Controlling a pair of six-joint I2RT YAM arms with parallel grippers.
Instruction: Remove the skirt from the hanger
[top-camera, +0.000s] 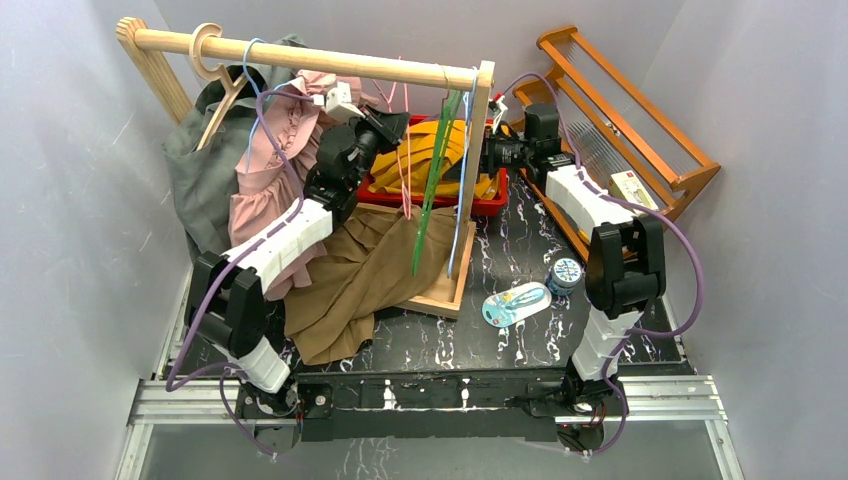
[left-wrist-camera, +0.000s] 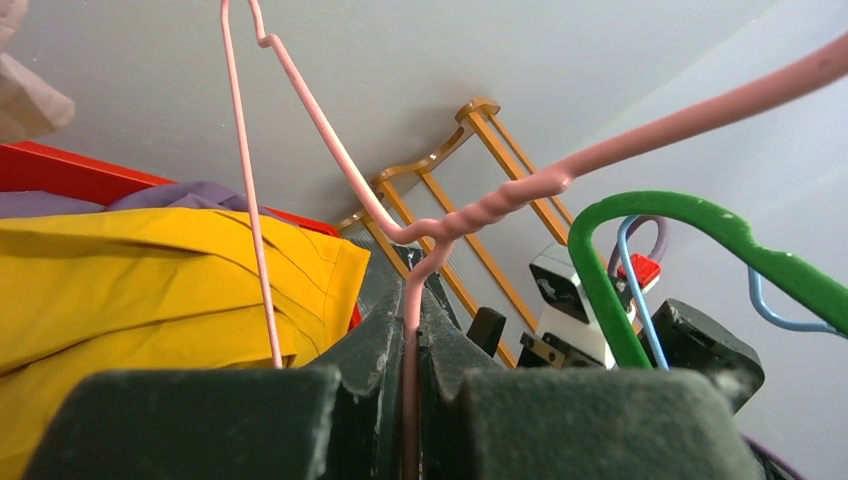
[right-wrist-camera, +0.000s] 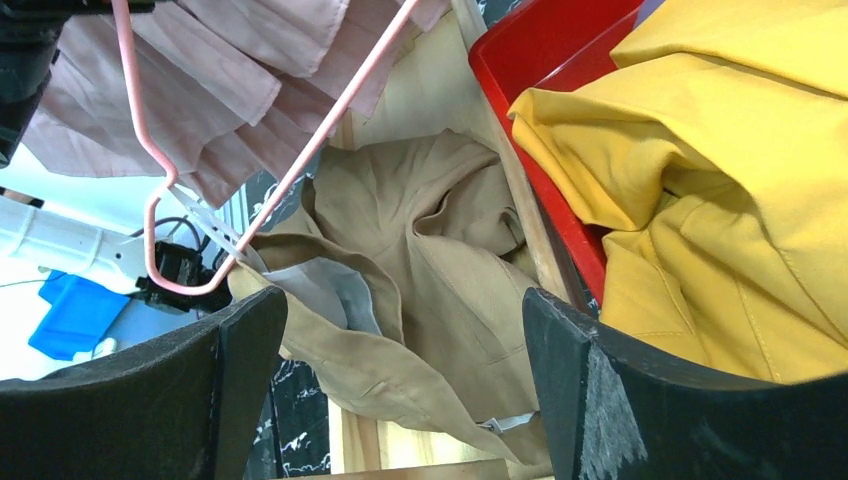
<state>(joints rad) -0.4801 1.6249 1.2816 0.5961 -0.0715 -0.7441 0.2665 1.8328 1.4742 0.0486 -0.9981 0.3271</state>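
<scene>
**A:** Where is the skirt?

**B:** The brown skirt (top-camera: 355, 275) lies crumpled across the black tabletop (top-camera: 520, 345) and the rack's wooden base (top-camera: 440, 298), one corner at the clip of the pink hanger (left-wrist-camera: 480, 212).

**A:** And the fingers?

**B:** The left fingers (left-wrist-camera: 370, 350) clamp the hanger's neck (tightly shut); the right fingers (right-wrist-camera: 620, 400) stand wide apart, holding nothing.

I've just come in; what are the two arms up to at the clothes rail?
The left gripper is shut on the neck of a pink wire hanger and holds it up. The brown skirt sags from the hanger down to the table. It seems to be caught only at one clip on its waistband. The right gripper is wide open close to the skirt and holds nothing.
</scene>
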